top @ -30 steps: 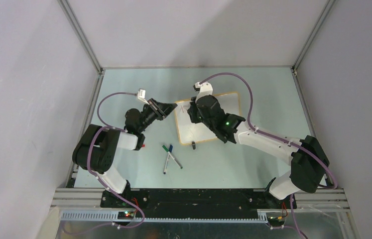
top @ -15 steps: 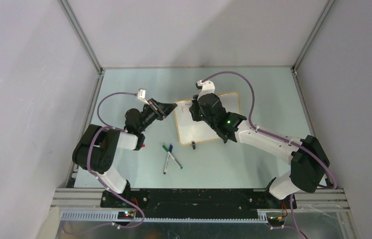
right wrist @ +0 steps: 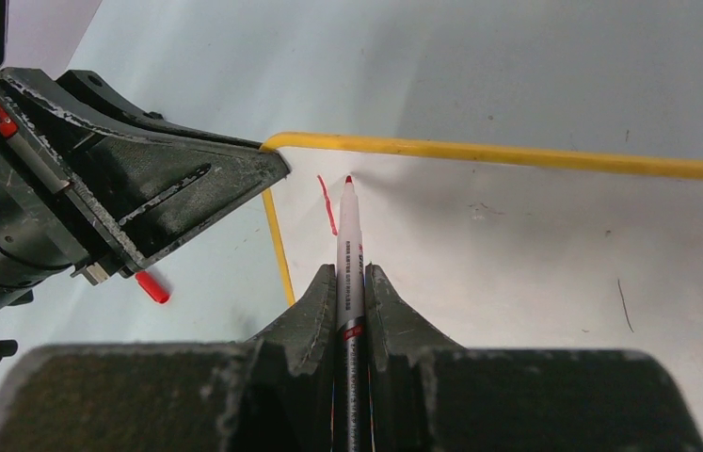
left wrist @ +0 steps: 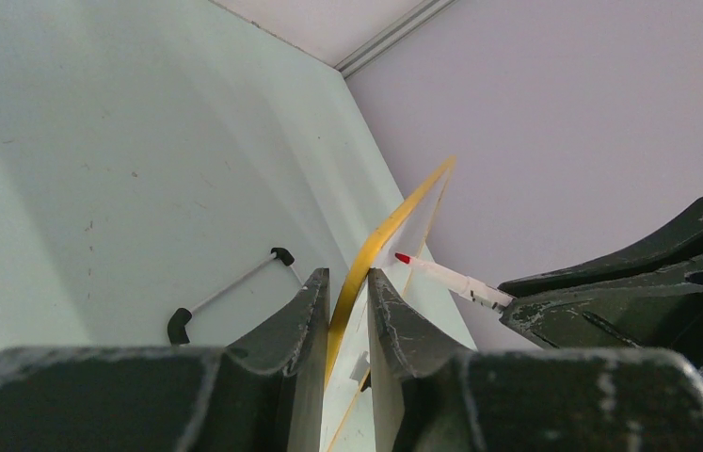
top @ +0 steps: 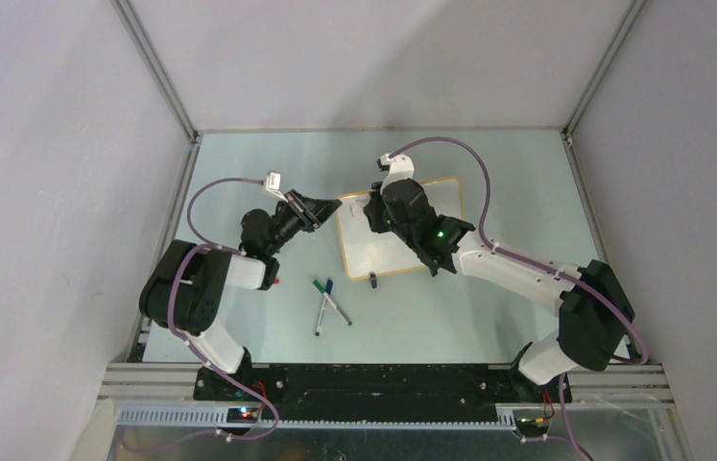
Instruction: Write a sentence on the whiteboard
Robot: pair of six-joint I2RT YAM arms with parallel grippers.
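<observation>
On table (top: pixel 239 173), left end effector (left wrist: pixel 347 281) pinches whiteboard (right wrist: pixel 517 264) edge; right end effector (right wrist: pixel 348 275) pinches marker (right wrist: pixel 348 226)

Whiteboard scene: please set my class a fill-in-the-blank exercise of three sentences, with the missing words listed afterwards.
1. The right end effector is shut on a marker whose tip is ____.
2. The left end effector clamps the frame of the whiteboard, which bears just ____ stroke in that colour.
3. Two spare markers lie on the table, one green-capped, the other ____-capped.

Missing words: red; one; blue.
</observation>
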